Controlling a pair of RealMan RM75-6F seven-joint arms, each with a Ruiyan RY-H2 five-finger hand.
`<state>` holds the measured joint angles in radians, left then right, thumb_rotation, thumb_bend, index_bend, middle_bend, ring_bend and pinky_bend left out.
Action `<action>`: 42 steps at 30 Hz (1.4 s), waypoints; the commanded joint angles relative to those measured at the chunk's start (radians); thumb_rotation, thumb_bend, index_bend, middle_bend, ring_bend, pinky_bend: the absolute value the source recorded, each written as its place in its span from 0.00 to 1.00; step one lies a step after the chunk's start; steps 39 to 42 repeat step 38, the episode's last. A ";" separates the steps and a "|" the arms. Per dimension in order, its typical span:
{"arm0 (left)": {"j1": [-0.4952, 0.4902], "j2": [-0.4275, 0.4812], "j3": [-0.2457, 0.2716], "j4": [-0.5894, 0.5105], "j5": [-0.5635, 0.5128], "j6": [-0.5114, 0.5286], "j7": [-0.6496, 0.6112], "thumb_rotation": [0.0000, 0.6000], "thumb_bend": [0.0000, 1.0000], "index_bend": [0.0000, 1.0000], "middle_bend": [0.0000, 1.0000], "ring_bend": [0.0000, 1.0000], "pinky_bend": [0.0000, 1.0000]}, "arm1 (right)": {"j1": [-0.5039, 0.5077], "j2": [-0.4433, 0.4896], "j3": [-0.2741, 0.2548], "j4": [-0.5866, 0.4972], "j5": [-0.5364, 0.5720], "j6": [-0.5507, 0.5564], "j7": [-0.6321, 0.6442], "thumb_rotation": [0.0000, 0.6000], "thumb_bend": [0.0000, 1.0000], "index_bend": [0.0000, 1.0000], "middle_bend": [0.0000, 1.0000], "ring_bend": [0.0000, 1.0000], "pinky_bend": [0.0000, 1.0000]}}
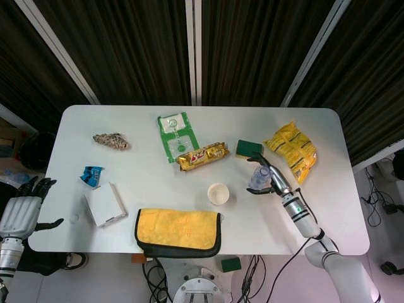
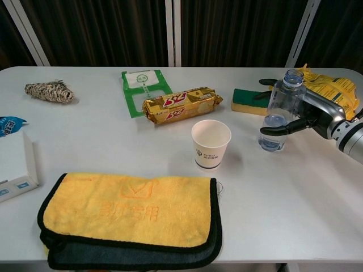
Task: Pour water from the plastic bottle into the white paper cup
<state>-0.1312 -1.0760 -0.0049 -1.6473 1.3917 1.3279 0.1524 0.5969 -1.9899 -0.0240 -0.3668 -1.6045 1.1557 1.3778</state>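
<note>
The clear plastic bottle (image 2: pixel 279 113) (image 1: pixel 259 177) stands upright and uncapped on the table, with a little water at its bottom, right of the white paper cup (image 2: pixel 211 143) (image 1: pixel 218 193). My right hand (image 2: pixel 309 110) (image 1: pixel 273 181) is just right of the bottle. Its fingers (image 2: pixel 276 130) are spread apart on either side of the bottle and do not grip it. The cup stands upright and looks empty. My left hand (image 1: pixel 22 211) hangs open off the table's near left corner, holding nothing.
A folded yellow towel (image 2: pixel 133 218) lies at the front. A gold biscuit pack (image 2: pixel 181 105), a green sponge (image 2: pixel 249 101) and a yellow snack bag (image 2: pixel 334 90) lie behind the cup and bottle. A white box (image 2: pixel 14 164) sits at the left edge.
</note>
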 commanded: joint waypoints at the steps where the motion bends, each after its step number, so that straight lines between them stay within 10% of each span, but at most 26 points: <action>1: -0.001 0.000 0.000 -0.001 0.001 0.000 0.001 0.81 0.05 0.14 0.12 0.03 0.13 | -0.005 0.029 -0.014 -0.023 -0.014 0.018 -0.031 1.00 0.00 0.00 0.01 0.00 0.00; 11: 0.000 0.000 0.000 -0.010 0.006 0.009 0.012 0.81 0.05 0.14 0.12 0.03 0.13 | -0.024 0.258 -0.043 -0.285 -0.032 0.031 -0.295 1.00 0.00 0.00 0.00 0.00 0.00; 25: 0.003 -0.005 0.002 -0.020 0.021 0.024 0.020 0.81 0.05 0.14 0.12 0.03 0.13 | -0.218 0.781 0.014 -1.081 0.192 0.144 -1.249 1.00 0.00 0.00 0.00 0.00 0.00; 30: 0.008 -0.010 -0.002 -0.014 0.038 0.049 0.014 0.81 0.05 0.14 0.12 0.03 0.13 | -0.345 0.798 0.040 -1.150 0.287 0.324 -1.484 1.00 0.00 0.00 0.00 0.00 0.00; 42: 0.018 -0.044 -0.016 0.032 0.099 0.127 -0.012 0.80 0.05 0.14 0.10 0.03 0.13 | -0.444 0.815 0.036 -1.151 0.276 0.413 -1.483 1.00 0.01 0.00 0.00 0.00 0.00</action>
